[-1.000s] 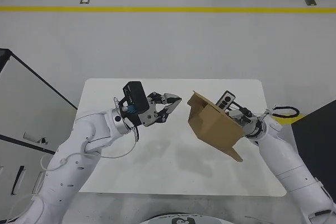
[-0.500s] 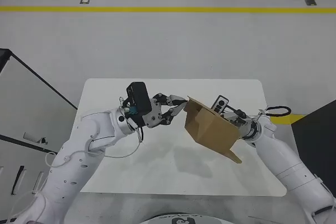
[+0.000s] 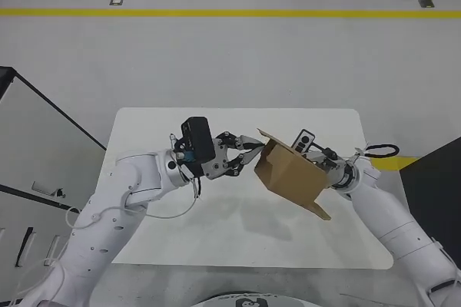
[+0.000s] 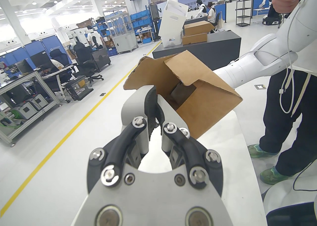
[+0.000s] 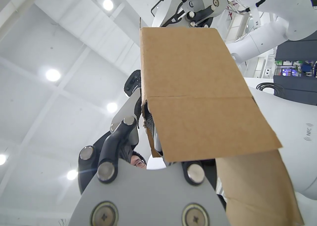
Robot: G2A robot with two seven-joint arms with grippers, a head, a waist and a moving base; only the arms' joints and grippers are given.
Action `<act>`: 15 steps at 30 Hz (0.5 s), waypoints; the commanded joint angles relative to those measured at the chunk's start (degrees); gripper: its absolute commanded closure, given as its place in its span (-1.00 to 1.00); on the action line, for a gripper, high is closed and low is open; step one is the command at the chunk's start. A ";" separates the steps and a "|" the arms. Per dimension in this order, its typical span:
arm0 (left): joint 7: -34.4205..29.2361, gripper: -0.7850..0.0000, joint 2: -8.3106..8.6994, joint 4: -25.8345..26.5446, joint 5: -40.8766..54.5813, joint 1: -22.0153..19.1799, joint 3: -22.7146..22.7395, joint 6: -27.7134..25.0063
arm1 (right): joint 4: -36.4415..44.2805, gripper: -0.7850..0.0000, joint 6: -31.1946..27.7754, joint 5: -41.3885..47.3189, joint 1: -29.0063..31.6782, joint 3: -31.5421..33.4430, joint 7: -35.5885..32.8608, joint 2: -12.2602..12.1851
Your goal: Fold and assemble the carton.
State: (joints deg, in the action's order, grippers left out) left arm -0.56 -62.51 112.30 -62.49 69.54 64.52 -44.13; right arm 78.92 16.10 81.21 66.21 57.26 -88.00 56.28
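The carton (image 3: 292,175) hangs in the air over the right half of the white tabletop (image 3: 215,230), tilted, touching the surface nowhere that I can see. It sits between the two arms. The right gripper (image 3: 311,156) holds it from the side nearer the tabletop's right edge. In the right wrist view its jaws pinch one cardboard wall: one finger lies outside the panel and the pad of the other shows just inside the edge. The carton's open end faces the left gripper (image 3: 252,149), which is level with it and right at its mouth. In the left wrist view the left jaws are drawn almost together, with only a thin slit between the dark pads (image 4: 151,103). Their tips meet the lower edge of a ragged flap (image 4: 145,70) that stands out from the opening; whether any cardboard is caught between them I cannot tell. A second flap (image 4: 188,69) is bent partly across the mouth, leaving a dark gap into the box beneath it. At the other end, nearer the robot, a long flap (image 3: 321,209) juts down and outward from the body of the carton, unfolded and hanging free above the tabletop.
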 commanded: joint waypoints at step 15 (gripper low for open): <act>-2.42 1.00 -0.03 0.51 -0.45 -0.26 -0.13 0.41 | 0.11 1.00 -1.02 -1.41 1.01 1.29 0.00 0.52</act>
State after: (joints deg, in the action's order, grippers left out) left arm -3.07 -62.59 112.79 -62.98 69.14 63.96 -43.86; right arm 79.02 15.12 79.90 67.10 58.40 -88.00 56.80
